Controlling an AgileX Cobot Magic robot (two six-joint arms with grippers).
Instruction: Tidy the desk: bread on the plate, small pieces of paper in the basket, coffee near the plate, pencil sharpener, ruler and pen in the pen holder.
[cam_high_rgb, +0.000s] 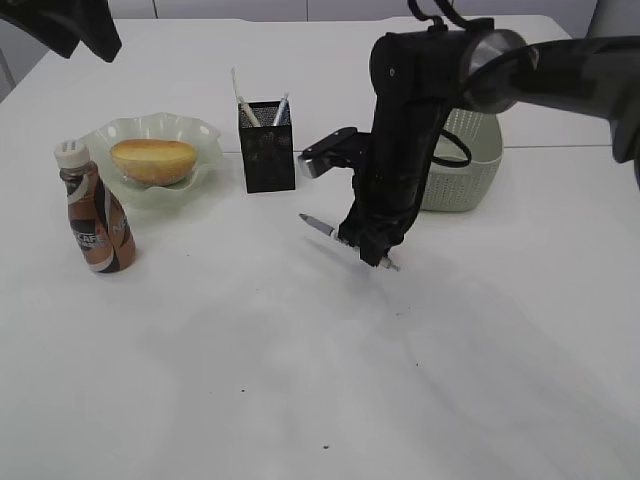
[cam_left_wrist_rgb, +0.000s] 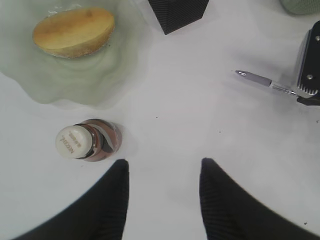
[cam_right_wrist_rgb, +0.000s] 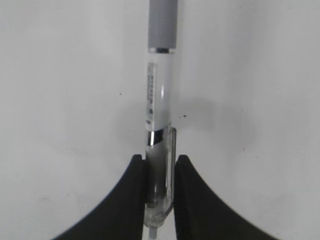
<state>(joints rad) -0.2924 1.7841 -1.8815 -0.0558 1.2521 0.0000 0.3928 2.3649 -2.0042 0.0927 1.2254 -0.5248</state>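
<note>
My right gripper (cam_high_rgb: 368, 243) is shut on a clear pen with a grey grip (cam_right_wrist_rgb: 160, 110), held low over the white table to the right of the black mesh pen holder (cam_high_rgb: 268, 147); the pen tip (cam_high_rgb: 306, 218) points left. The pen also shows in the left wrist view (cam_left_wrist_rgb: 260, 80). The bread (cam_high_rgb: 153, 160) lies on the pale green plate (cam_high_rgb: 205, 135). The brown coffee bottle (cam_high_rgb: 97, 215) stands just in front of the plate. My left gripper (cam_left_wrist_rgb: 164, 167) is open and empty, high above the table beside the bottle (cam_left_wrist_rgb: 86, 141).
A pale green basket (cam_high_rgb: 470, 160) stands behind my right arm at the right. The pen holder holds white stick-like items (cam_high_rgb: 246, 108). The table's far edge runs behind plate and basket.
</note>
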